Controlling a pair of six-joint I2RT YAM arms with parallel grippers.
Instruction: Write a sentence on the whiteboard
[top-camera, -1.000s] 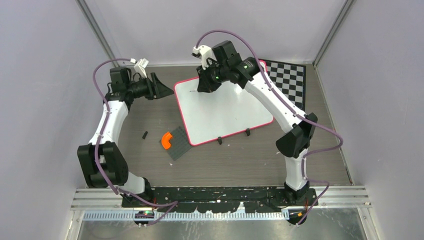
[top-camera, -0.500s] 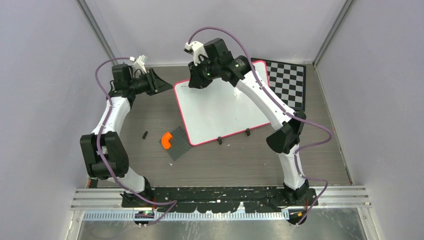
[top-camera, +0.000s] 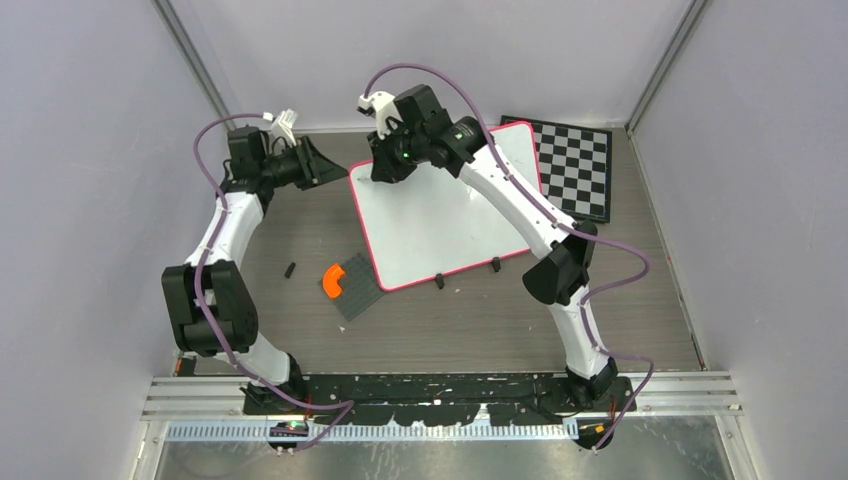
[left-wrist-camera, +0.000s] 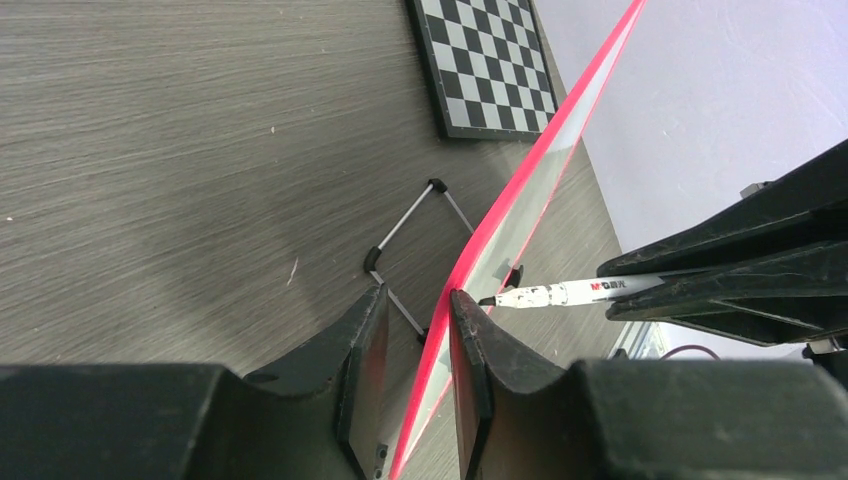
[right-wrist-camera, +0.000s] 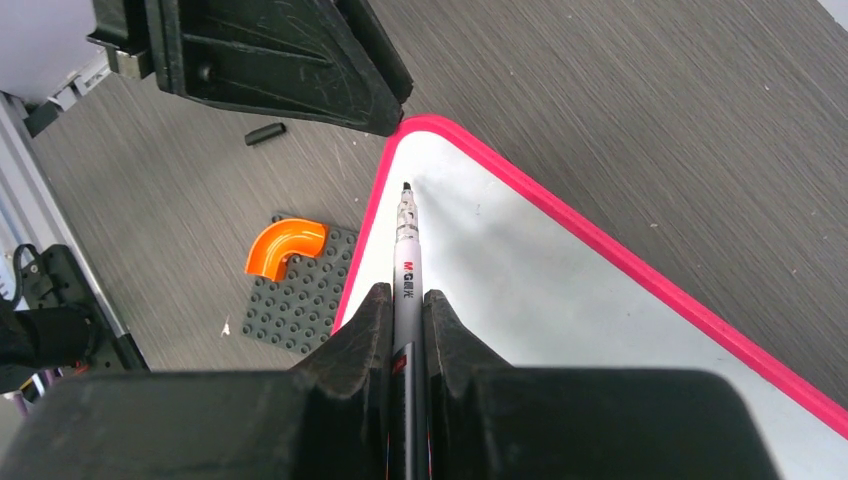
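Observation:
The whiteboard (top-camera: 450, 215) with a red-pink rim lies propped at mid-table. No writing shows on its visible surface. My right gripper (top-camera: 385, 165) is shut on a white marker (right-wrist-camera: 407, 250). The marker's black tip (right-wrist-camera: 406, 187) is at the board's far left corner, on or just above the surface. My left gripper (top-camera: 335, 168) is at that same corner. In the left wrist view its jaws (left-wrist-camera: 417, 295) straddle the red rim (left-wrist-camera: 500, 215), which lies against the right finger with a gap to the left one. The marker also shows there (left-wrist-camera: 570, 292).
A chessboard (top-camera: 570, 165) lies at the back right, partly under the whiteboard. A dark studded plate (top-camera: 358, 288) with an orange curved piece (top-camera: 333, 281) lies by the board's near left corner. A small black cap (top-camera: 290, 269) lies left of it. The board's two black feet (top-camera: 439, 282) face me.
My right gripper has moved left with the marker to the board's far left corner. My left gripper has partly closed at that same corner.

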